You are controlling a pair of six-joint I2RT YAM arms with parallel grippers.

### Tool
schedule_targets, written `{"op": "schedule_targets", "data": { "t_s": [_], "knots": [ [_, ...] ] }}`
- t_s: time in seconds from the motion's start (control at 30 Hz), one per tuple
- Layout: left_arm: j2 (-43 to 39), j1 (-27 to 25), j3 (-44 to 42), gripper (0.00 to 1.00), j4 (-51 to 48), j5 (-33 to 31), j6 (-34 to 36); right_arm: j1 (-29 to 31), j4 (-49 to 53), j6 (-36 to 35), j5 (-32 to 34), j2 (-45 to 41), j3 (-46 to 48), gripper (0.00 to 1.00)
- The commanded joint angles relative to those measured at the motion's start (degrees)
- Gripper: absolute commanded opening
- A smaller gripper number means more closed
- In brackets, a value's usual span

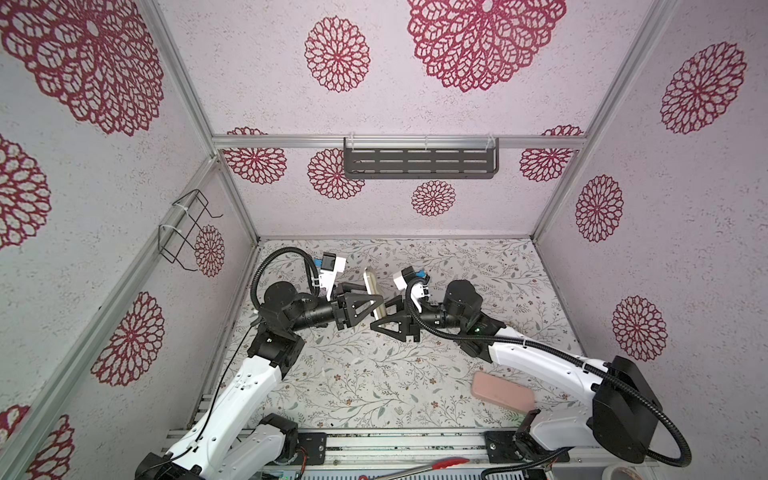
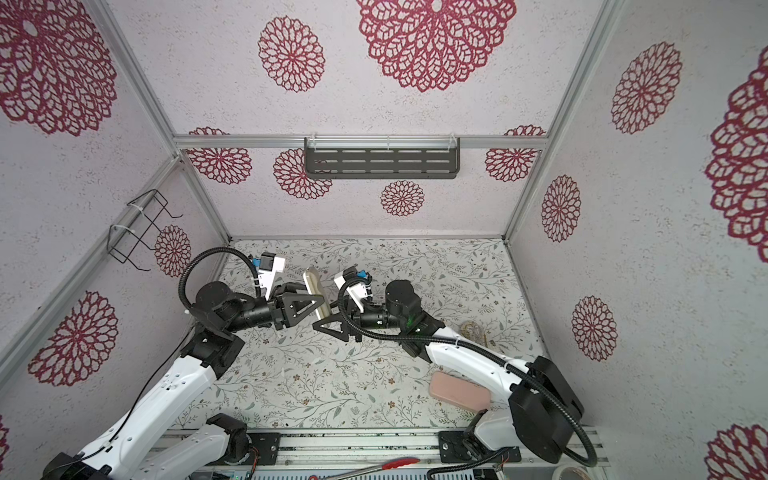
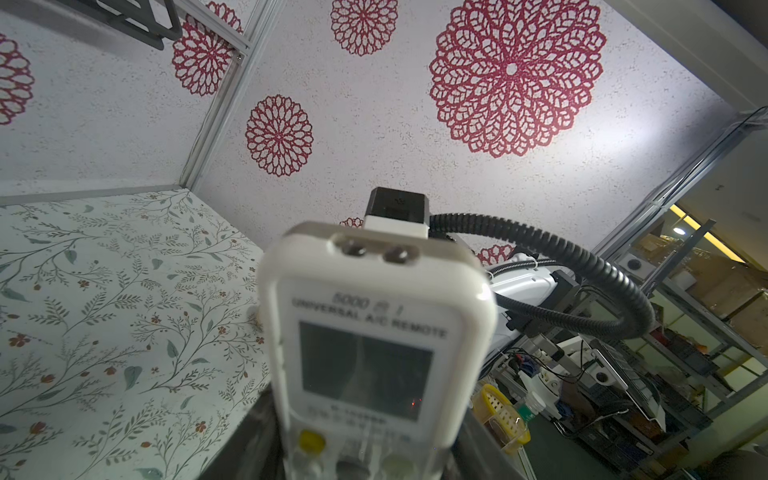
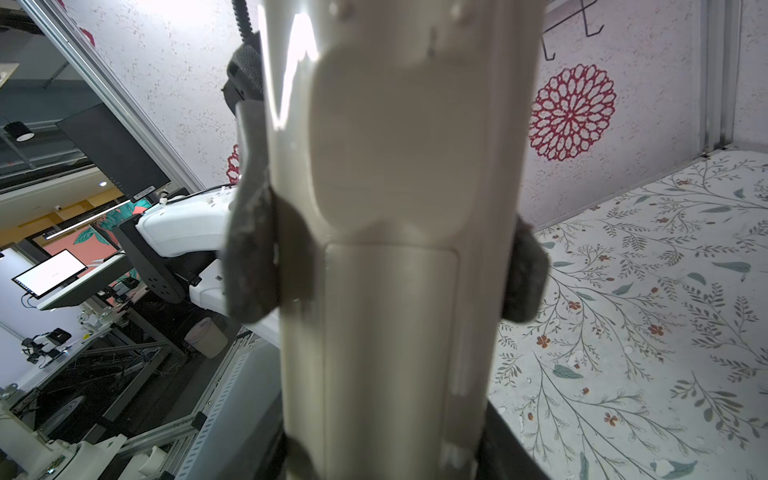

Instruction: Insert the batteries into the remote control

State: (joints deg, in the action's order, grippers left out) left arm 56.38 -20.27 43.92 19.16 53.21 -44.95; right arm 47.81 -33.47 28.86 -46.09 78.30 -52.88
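The left gripper (image 1: 376, 304) is clenched on the remote control (image 1: 371, 284). In the right wrist view its dark pads (image 4: 249, 257) press against both long edges of the casing, about midway along it. The right gripper (image 1: 380, 322) grasps the same remote control at the end nearest it, close beside the left gripper's hold. Its fingers (image 4: 299, 457) show dimly at either side of the casing in its own wrist view.

In both top views the two grippers meet almost tip to tip from opposite sides. The remote control rises between them, held above the table (image 1: 374, 386), with its free end reaching past both grippers. Its front faces the left gripper's wrist and shows the grey display (image 3: 365, 370), the print "UNIVERSAL A/C REMOTE" and a yellow button (image 3: 311, 441). Its plain beige back faces the right gripper's wrist, with a rectangular panel (image 4: 390, 353) outlined on it.

Well behind the right gripper, beside that arm's base, a pink oblong pad (image 1: 503, 390) lies flat on the table.
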Motion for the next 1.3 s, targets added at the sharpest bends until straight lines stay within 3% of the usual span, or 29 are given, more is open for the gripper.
{"op": "schedule_targets", "data": {
  "t_s": [0.0, 0.07, 0.13, 0.27, 0.4, 0.67, 0.83, 1.27],
  "knots": [
    [0.1, -0.7, 2.5, 0.12, -4.4, -2.0, 0.7, -0.1, 2.3, -4.5, 3.6, -2.4, -1.2, 0.53],
    [0.1, -0.7, 4.8, 0.11, -11.9, -5.2, 4.5, -0.1, 5.6, -6.3, 6.5, -3.5, -1.0, 0.73],
    [0.7, -0.6, 7.9, 0.10, -21.9, -10.4, 9.0, -0.3, 9.3, -8.2, 9.1, -4.8, -0.6, 0.86],
    [2.8, -0.5, 13.4, 0.09, -37.5, -18.7, 14.9, -1.9, 17.6, -10.9, 16.8, -8.6, 1.4, 0.99],
    [3.9, -0.5, 14.7, 0.09, -43.0, -24.2, 15.5, -3.8, 24.2, -12.7, 27.8, -13.3, 4.6, 0.99],
    [11.8, -1.1, 17.8, 0.06, -59.3, -47.0, 14.5, -4.5, 36.3, -17.7, 46.8, -18.0, 5.5, 0.99],
    [16.2, -2.6, 17.3, 0.05, -59.4, -51.8, 10.5, -4.5, 40.1, -18.6, 57.8, -18.6, 5.9, 0.99],
    [33.0, -9.3, 18.8, 0.05, -58.3, -56.4, 6.0, -4.7, 38.6, -18.1, 61.9, -18.0, 8.8, 0.99]
  ]
}}
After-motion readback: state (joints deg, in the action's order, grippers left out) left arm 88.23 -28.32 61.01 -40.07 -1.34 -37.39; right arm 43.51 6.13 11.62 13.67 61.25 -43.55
